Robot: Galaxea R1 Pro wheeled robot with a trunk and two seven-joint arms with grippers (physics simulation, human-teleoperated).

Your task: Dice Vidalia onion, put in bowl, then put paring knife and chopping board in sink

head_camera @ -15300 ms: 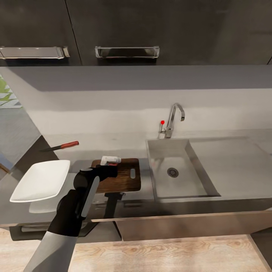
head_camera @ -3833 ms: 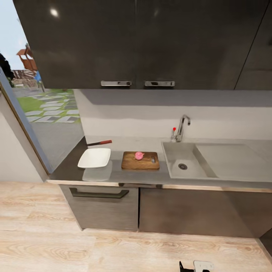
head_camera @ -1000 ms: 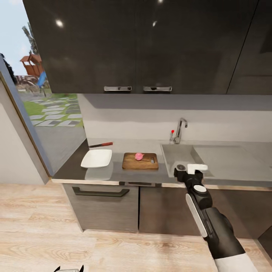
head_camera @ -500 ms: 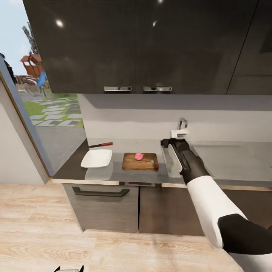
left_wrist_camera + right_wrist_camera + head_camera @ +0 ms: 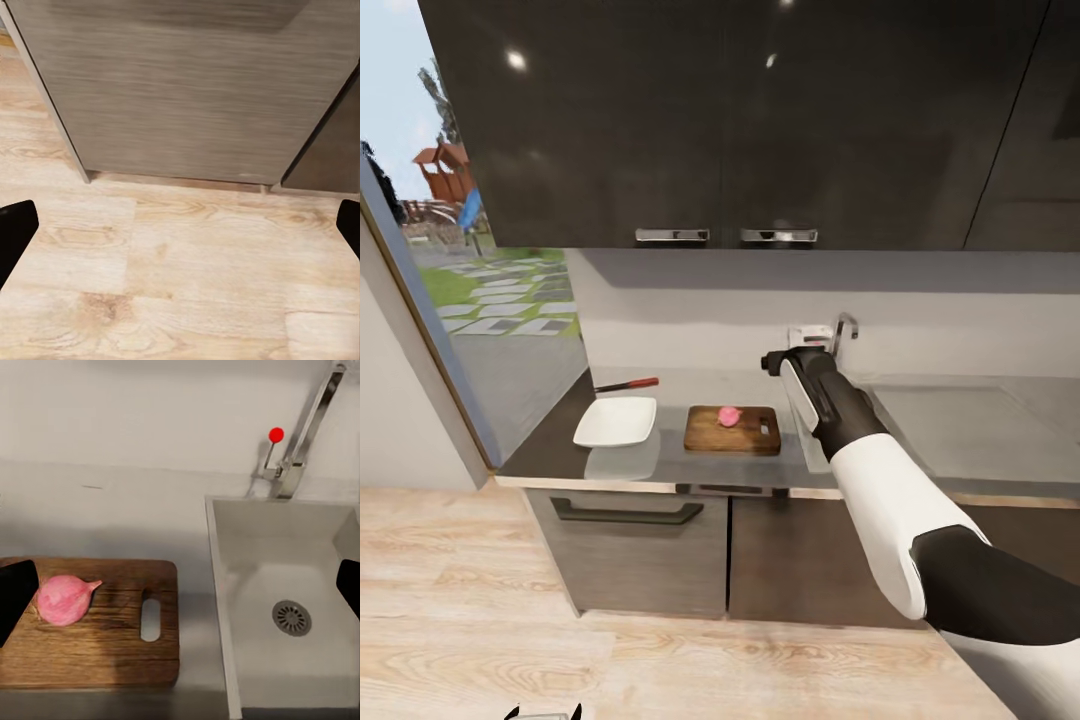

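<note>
Grey countertop (image 5: 660,462), wooden floor (image 5: 610,650)

Bright, even light, soft blur

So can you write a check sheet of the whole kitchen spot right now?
Surface: grey countertop with a steel sink.
Job's things: whole pink Vidalia onion on the chopping board; paring knife behind the white bowl.
Clutter: nothing seen.
Grippers: right gripper open above the counter, holding nothing; left gripper open, low over the wood floor.
Cables: nothing seen.
Surroundings: dark upper cabinets, tap, window to a garden.
</note>
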